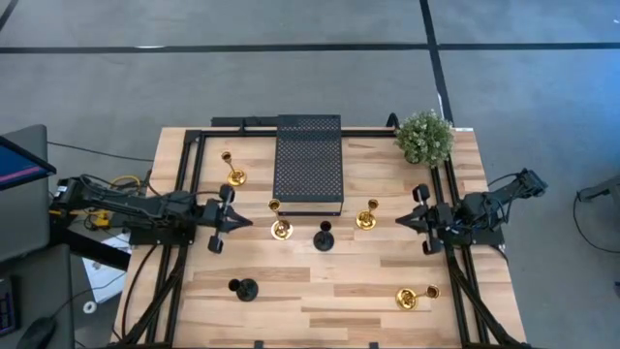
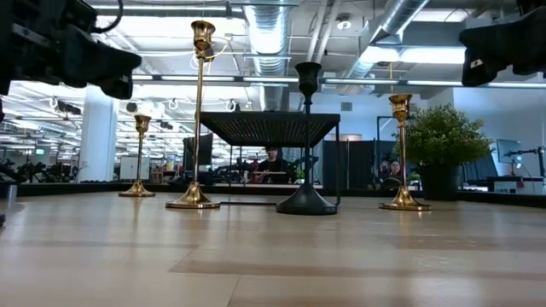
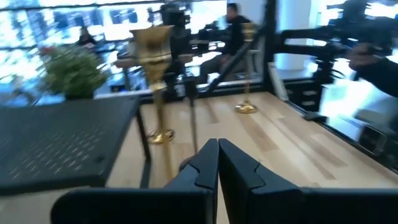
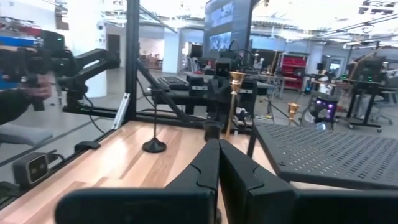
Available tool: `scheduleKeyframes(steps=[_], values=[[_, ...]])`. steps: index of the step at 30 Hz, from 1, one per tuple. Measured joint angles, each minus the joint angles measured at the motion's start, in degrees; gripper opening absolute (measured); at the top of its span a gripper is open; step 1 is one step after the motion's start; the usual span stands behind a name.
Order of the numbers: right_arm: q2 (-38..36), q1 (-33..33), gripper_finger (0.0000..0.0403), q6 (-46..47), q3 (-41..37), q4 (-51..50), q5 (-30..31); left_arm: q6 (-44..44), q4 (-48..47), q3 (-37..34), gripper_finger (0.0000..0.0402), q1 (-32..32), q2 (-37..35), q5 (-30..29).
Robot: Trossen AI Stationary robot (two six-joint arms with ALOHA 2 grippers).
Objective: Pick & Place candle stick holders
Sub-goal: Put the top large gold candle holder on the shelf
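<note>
- Hovering at table's left edge w/ fingers pressed together, gripping nothing: left gripper (image 1: 235,222), tip pointing inward toward table centre.
- Standing upright just ahead of that tip, stem vertical: tall gold holder (image 1: 281,229), nearest piece to either arm; reaching it probably calling for opening first, then a short straight push fwd.
- Sitting just beyond it along same line: black holder (image 1: 324,237), about midway btwn both arms.
- Standing near front-left of table, off to left gripper's side: second black holder (image 1: 243,288).
- Standing back-left, beside black perforated platform (image 1: 308,160): another gold holder (image 1: 233,174).
- Waiting at table's right edge, fingers likewise closed and empty: right gripper (image 1: 400,221), aiming inward.
- Standing upright close ahead of it: short gold holder (image 1: 366,217), right arm clearly nearer here.
- Standing upright front-right, stem vertical: last gold holder (image 1: 411,297), nearer right arm.
</note>
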Motion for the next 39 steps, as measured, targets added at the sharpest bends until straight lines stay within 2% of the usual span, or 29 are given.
scheduleKeyframes(steps=[6,12,20,26,31,39], values=[[0.0,0.0,0.0000,0.0,0.0,0.1,1.7,-1.5,1.3,0.0,0.0011,0.0,3.9,-2.5],[0.0,0.0,0.0000,0.0,0.0,0.1,1.7,-1.4,9.3,0.0,0.0011,0.0,11.0,-2.8],[0.0,0.0,0.0000,0.0,0.1,0.1,1.7,-1.4,14.4,0.0,0.0011,0.0,19.9,-9.1],[0.0,0.0,0.0000,0.0,0.1,0.1,1.7,-1.3,22.9,0.0,0.0011,0.0,25.1,-9.2],[0.0,0.0,0.0000,0.0,0.1,0.1,1.9,-1.3,26.3,0.0,0.0012,0.0,28.1,-9.4],[0.0,0.0,0.0000,0.0,0.1,0.1,1.9,-1.4,27.1,2.5,0.0047,0.0,33.1,-10.7]])
